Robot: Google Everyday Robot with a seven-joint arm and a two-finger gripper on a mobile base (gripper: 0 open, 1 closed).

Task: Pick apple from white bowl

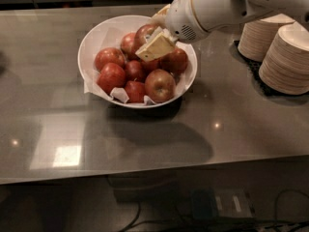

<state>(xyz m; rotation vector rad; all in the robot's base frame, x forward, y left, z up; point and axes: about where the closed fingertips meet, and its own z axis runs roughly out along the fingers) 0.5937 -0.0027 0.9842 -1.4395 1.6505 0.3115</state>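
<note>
The white arm (217, 6) is reaching in from the upper right, its thick rounded wrist angling down and to the left across the far rim of the bowl (89, 37). The gripper (155, 47) is hanging over the middle of the bowl, its pale yellow wedge-shaped tip sitting just above the heap of fruit, close to the red apples (110, 58) at the back. From where I am standing I cannot tell how far open the gripper is, nor whether it has hold of anything.

The apple (160, 85) is lying in the bowl at the front right of the pile, nearer to me than the gripper and touching its redder neighbours. Crumpled white paper (119, 94) is poking out from under the fruit along the near rim.

The bowl is sitting on a glossy grey table (241, 120) that is catching a bright square of light at the left. Two stacks of tan paper bowls (289, 57) are standing at the right edge on a dark mat (251, 64), well apart from the bowl. Below the table's front edge it is dark, with cables (145, 216) trailing on the floor.
</note>
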